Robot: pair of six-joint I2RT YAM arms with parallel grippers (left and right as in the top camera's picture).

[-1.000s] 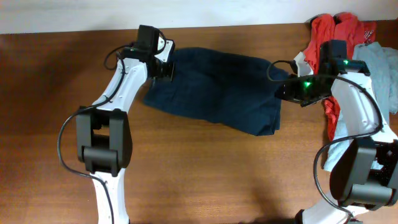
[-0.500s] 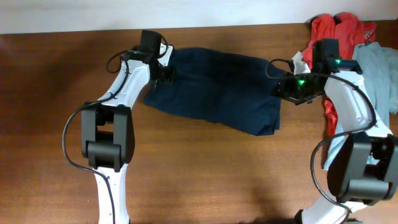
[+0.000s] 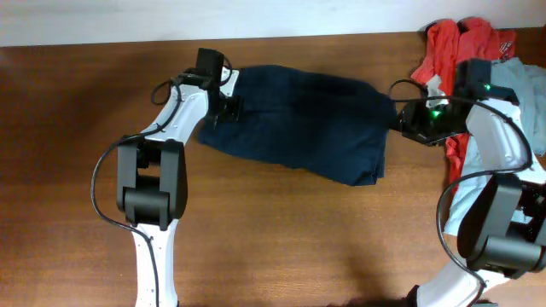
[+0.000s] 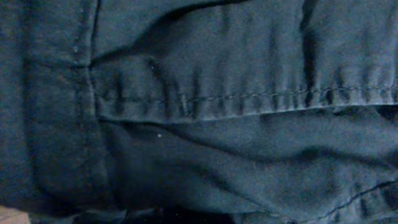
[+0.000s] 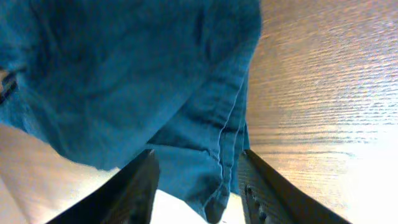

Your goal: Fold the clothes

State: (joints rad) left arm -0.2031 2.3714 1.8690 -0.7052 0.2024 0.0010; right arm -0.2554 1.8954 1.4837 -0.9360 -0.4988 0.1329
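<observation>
The dark navy shorts [image 3: 299, 119] lie folded over at the back middle of the wooden table. My left gripper [image 3: 226, 104] sits on their left edge. The left wrist view is filled with navy cloth and a stitched seam [image 4: 217, 93], and the fingers are hidden, so its state is unclear. My right gripper [image 3: 399, 119] is at the shorts' upper right corner. In the right wrist view its fingers [image 5: 198, 186] stand apart, with the layered edge of the shorts [image 5: 124, 74] lying on the table below them.
A red garment [image 3: 461, 43] and a pale blue-grey shirt [image 3: 520, 85] lie heaped at the back right, just behind my right arm. Bare wooden table [image 3: 299, 239] lies in front of the shorts. The table's back edge runs along the top.
My right gripper has moved to the right, but the shorts' upper right corner has stayed about where it was. My left gripper has moved down on the left edge.
</observation>
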